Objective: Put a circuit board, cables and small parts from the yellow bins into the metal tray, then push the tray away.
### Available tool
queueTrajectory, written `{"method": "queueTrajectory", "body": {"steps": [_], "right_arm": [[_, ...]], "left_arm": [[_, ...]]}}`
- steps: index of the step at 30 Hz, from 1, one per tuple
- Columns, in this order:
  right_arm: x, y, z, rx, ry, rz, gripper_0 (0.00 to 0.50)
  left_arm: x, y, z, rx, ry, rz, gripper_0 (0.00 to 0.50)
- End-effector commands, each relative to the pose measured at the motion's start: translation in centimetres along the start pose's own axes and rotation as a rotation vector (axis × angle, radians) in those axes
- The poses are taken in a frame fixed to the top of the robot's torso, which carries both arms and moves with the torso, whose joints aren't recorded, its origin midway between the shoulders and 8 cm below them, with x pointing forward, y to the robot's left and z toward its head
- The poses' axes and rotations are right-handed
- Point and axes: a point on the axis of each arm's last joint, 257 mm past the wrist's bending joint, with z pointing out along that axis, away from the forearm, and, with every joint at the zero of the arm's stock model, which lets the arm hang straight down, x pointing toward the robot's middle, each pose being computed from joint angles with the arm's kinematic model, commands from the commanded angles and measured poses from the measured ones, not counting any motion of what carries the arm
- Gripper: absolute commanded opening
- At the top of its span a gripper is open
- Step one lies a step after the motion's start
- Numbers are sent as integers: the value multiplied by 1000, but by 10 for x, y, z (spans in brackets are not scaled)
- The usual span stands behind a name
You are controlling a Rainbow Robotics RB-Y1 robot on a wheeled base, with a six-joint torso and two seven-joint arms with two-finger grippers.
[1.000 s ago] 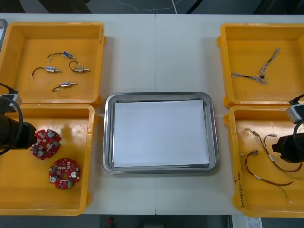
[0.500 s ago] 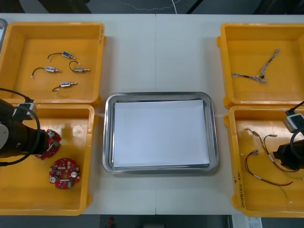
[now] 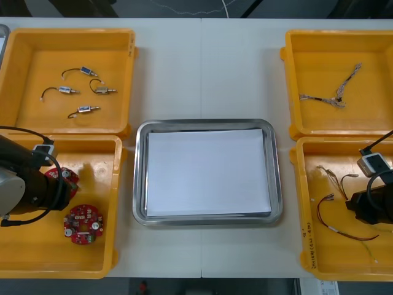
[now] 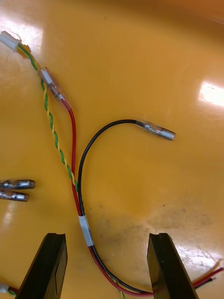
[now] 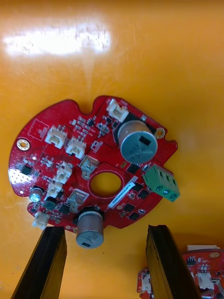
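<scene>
While the left tool (image 5: 105,229) gapes, a circuit board (image 5: 70,163) lies just ahead.

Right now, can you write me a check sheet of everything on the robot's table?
Surface: light table.
Job's things: tray, white inside, nothing in it; two boards in near left bin; four small metal parts in far left bin.
Clutter: nothing seen.
Grippers: left gripper open over the farther board; right gripper open over a red and black cable.
Cables: blue and white cable in far right bin; red and black cable beside a yellow twisted cable in near right bin.
Surroundings: nothing seen.
</scene>
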Motion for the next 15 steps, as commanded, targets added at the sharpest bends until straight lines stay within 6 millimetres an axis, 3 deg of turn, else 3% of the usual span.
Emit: {"method": "queueTrajectory", "body": {"steps": [1,13,14,15], "right_arm": [[16,-6,6,3,27,-25,500],[22,3,11,-18,37,-19,500],[23,3,12,-19,32,-18,500],[24,3,12,-18,28,-17,500]], "left_arm": [[16,-7,13,9,19,-93,500],[15,-10,20,10,2,-95,500],[14,-11,20,14,-3,-96,379],[14,-11,20,14,-4,-97,304]]}}
